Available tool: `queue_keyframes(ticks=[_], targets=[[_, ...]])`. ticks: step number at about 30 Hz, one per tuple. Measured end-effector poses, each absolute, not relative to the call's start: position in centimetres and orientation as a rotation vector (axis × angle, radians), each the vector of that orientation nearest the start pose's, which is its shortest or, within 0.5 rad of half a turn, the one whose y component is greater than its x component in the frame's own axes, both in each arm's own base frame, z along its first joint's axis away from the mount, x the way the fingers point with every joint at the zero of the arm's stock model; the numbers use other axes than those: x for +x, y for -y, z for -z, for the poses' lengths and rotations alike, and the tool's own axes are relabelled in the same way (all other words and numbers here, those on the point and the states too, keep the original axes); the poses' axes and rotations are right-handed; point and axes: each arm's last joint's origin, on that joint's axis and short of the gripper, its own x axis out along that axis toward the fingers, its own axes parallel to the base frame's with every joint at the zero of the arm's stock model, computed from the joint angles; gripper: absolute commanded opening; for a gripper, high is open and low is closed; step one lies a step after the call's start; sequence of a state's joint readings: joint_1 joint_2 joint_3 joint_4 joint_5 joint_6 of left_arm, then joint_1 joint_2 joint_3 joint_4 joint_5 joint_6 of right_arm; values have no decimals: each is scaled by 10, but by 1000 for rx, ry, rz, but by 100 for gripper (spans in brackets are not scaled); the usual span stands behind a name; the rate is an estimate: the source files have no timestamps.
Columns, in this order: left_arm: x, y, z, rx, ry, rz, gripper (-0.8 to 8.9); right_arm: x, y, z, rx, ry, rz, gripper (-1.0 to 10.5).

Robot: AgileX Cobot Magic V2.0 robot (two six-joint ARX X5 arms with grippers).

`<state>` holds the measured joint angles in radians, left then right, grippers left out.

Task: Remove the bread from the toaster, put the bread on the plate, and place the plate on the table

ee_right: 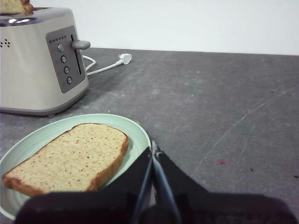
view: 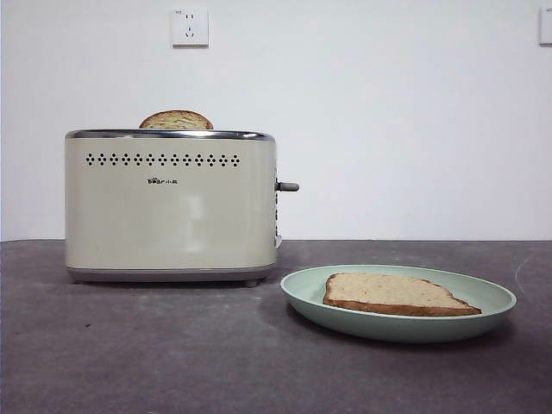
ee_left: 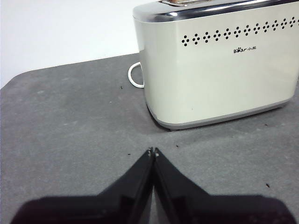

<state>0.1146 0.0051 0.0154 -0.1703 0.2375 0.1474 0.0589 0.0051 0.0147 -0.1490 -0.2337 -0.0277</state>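
One bread [view: 392, 293] on plate [view: 304, 293], table [view: 155, 354]

Front view: we look level across the desk [view: 129, 362] from low, near. Left wrist view: we sit close to the toaster [ee_left: 219, 70], facing its dotted side. Right wrist view: we hang low over the plate [ee_right: 135, 128]. All three share the toaster.

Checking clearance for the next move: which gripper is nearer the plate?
Right. The right gripper, shut, sits at the rim of the plate. The left gripper, shut, faces the toaster; no plate in its view.
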Motion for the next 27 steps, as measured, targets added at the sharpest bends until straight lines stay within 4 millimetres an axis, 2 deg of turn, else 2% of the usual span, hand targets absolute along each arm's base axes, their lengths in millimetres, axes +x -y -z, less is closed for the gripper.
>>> queue_keyframes(ticks=[27], targets=[[95, -4, -152, 119, -149, 134, -3, 95, -12, -154, 1, -137, -293, 2]])
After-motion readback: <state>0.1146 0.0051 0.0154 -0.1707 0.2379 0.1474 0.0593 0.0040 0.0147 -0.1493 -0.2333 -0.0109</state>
